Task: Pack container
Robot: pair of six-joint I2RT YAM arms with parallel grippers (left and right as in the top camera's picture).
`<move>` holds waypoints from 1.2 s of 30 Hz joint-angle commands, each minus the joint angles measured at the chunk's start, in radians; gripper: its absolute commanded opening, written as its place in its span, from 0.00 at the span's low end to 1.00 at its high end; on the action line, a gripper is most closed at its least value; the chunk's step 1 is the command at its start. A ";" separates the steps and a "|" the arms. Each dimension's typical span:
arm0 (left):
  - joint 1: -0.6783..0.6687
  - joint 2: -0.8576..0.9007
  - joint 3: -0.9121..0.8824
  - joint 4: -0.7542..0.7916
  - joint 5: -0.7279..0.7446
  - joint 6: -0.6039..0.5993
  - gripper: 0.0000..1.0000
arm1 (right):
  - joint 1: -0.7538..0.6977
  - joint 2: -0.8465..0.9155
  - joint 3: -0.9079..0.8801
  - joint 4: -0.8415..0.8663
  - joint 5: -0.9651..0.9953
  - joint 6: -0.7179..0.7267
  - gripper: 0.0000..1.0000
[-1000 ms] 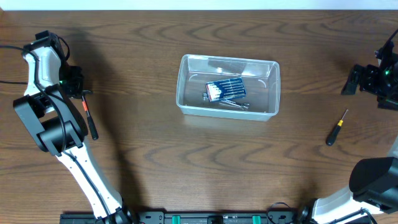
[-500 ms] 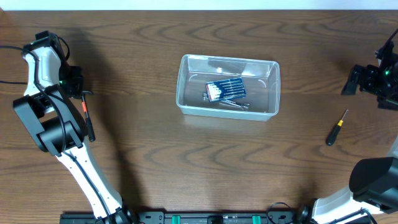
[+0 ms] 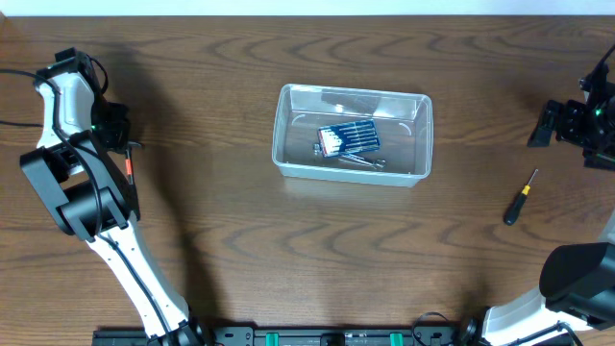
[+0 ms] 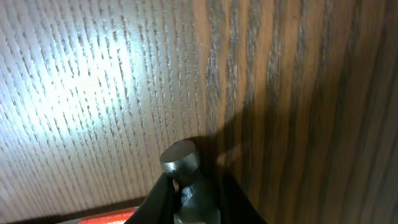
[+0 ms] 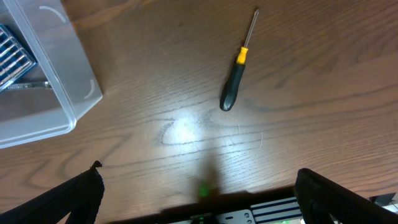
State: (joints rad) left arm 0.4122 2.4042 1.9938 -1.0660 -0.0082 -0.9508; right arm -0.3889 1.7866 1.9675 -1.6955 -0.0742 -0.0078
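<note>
Your left gripper point(image 4: 193, 202) is clenched on the metal-headed tool point(image 4: 180, 158), well left of the container point(image 3: 354, 92) — lift it straight up, then carry it above the rim before lowering. The right gripper point(image 5: 199, 196) hangs released, right of the container.

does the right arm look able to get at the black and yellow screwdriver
Probably yes: the screwdriver lies alone on the table near the right tool, which is open and empty.
</note>
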 commanded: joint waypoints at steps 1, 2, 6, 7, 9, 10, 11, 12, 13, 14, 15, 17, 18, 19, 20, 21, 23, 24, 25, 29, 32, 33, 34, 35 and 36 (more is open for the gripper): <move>0.000 0.016 -0.031 -0.004 0.000 0.129 0.06 | 0.011 -0.001 -0.002 -0.003 0.006 -0.002 0.99; 0.000 0.013 -0.029 -0.007 0.000 0.154 0.06 | 0.011 -0.001 -0.002 -0.003 0.006 -0.001 0.99; -0.003 0.003 -0.022 -0.015 0.000 0.233 0.06 | 0.011 -0.001 -0.002 -0.003 0.006 -0.002 0.99; -0.004 0.000 -0.021 -0.016 0.000 0.241 0.06 | 0.011 -0.001 -0.002 -0.003 0.006 -0.002 0.99; -0.005 -0.002 -0.014 -0.027 0.000 0.241 0.06 | 0.011 -0.001 -0.002 -0.003 0.006 -0.006 0.99; -0.005 -0.002 -0.011 -0.033 0.000 0.245 0.06 | 0.011 -0.001 -0.002 -0.003 0.006 -0.008 0.99; -0.006 -0.002 -0.009 -0.037 0.000 0.245 0.06 | 0.011 -0.001 -0.002 -0.003 0.006 -0.009 0.99; -0.006 -0.002 -0.007 -0.042 0.000 0.245 0.06 | 0.011 -0.001 -0.002 -0.003 0.006 -0.009 0.99; -0.008 -0.002 -0.006 -0.048 0.000 0.247 0.06 | 0.011 -0.001 -0.002 -0.003 0.007 -0.009 0.99; -0.009 -0.002 -0.006 -0.051 0.000 0.248 0.06 | 0.011 -0.001 -0.002 -0.003 0.006 -0.009 0.99; -0.011 -0.002 -0.006 -0.055 0.001 0.248 0.06 | 0.011 -0.001 -0.002 -0.003 0.006 -0.010 0.99; -0.019 -0.002 -0.006 -0.060 0.001 0.248 0.06 | 0.011 -0.001 -0.002 -0.003 0.006 -0.016 0.99; -0.025 -0.002 -0.006 -0.063 0.001 0.248 0.06 | 0.011 -0.001 -0.002 -0.003 0.006 -0.016 0.99; -0.031 -0.002 -0.005 -0.064 0.001 0.248 0.06 | 0.011 -0.001 -0.002 -0.003 0.006 -0.016 0.99; -0.040 -0.003 -0.005 -0.064 0.001 0.248 0.06 | 0.011 -0.001 -0.002 -0.003 0.006 -0.016 0.99; -0.047 -0.005 -0.005 -0.063 0.001 0.248 0.06 | 0.011 -0.001 -0.002 -0.003 0.006 -0.016 0.99; -0.061 -0.013 -0.005 -0.062 0.000 0.252 0.06 | 0.011 -0.001 -0.002 -0.003 0.006 -0.016 0.99; -0.071 -0.019 -0.005 -0.058 0.000 0.257 0.06 | 0.011 -0.001 -0.002 -0.003 0.006 -0.016 0.99; -0.077 -0.025 -0.005 -0.055 0.000 0.261 0.06 | 0.011 -0.001 -0.002 -0.003 0.006 -0.016 0.99; -0.101 -0.068 -0.005 -0.051 0.000 0.272 0.06 | 0.011 -0.001 -0.002 -0.003 0.006 -0.016 0.99; -0.115 -0.106 -0.005 -0.051 0.000 0.296 0.06 | 0.011 -0.001 -0.002 -0.003 0.006 -0.016 0.99; -0.119 -0.119 -0.005 -0.051 0.000 0.307 0.06 | 0.011 -0.001 -0.002 -0.003 0.006 -0.016 0.99; -0.124 -0.134 -0.005 -0.051 0.000 0.321 0.06 | 0.011 -0.001 -0.002 -0.003 0.006 -0.016 0.99; -0.130 -0.152 -0.005 -0.052 0.000 0.335 0.06 | 0.011 -0.001 -0.002 -0.003 0.006 -0.016 0.99; -0.134 -0.165 -0.005 -0.053 0.000 0.344 0.06 | 0.011 -0.001 -0.002 -0.003 0.006 -0.016 0.99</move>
State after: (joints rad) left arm 0.2859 2.3314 1.9862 -1.1164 -0.0029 -0.6590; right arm -0.3889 1.7866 1.9675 -1.6955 -0.0742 -0.0116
